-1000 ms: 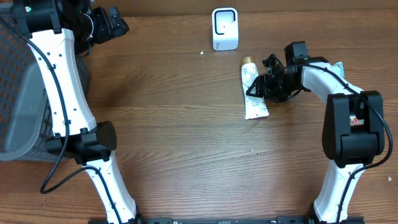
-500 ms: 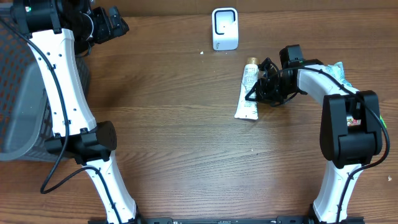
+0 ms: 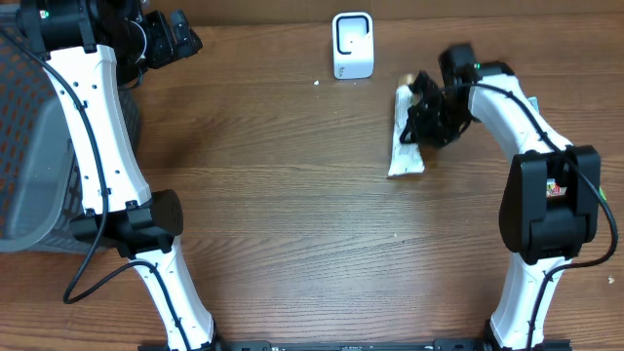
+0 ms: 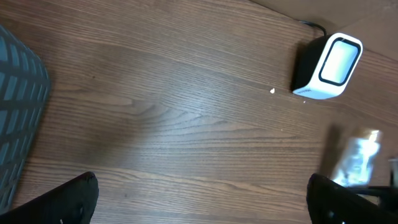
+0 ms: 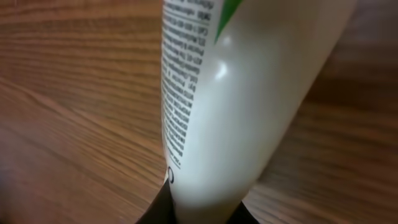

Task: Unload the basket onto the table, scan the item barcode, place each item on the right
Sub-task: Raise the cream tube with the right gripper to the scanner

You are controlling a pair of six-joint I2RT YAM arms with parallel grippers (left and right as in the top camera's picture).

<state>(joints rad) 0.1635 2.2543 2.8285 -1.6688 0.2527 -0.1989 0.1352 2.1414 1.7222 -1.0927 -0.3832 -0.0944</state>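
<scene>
Right gripper (image 3: 421, 115) is clamped on the white tube (image 3: 405, 141), jaws narrow around its upper part, just right of the barcode scanner (image 3: 352, 44) and slightly nearer the robot. Tube runs roughly lengthwise away from the scanner's row, cap end towards the far edge, crimped end towards the robot; can't tell whether the low end touches the table (image 3: 292, 214) or is clear of it. The right wrist view is filled by the tube body: fine black print down one side, a green patch at the top, and a dark finger (image 5: 186, 214) pressed against it at the bottom. No barcode readable there. Scanner stands upright near the far edge of the table with its window facing up, apart from the tube. Left gripper (image 3: 180, 37) sits well left of the scanner, over the far-left corner beside the mesh basket (image 3: 29, 146), jaws spread wide and holding nothing. In the left wrist view both fingertips (image 4: 74, 199) frame bare wood, with the scanner at upper right.
</scene>
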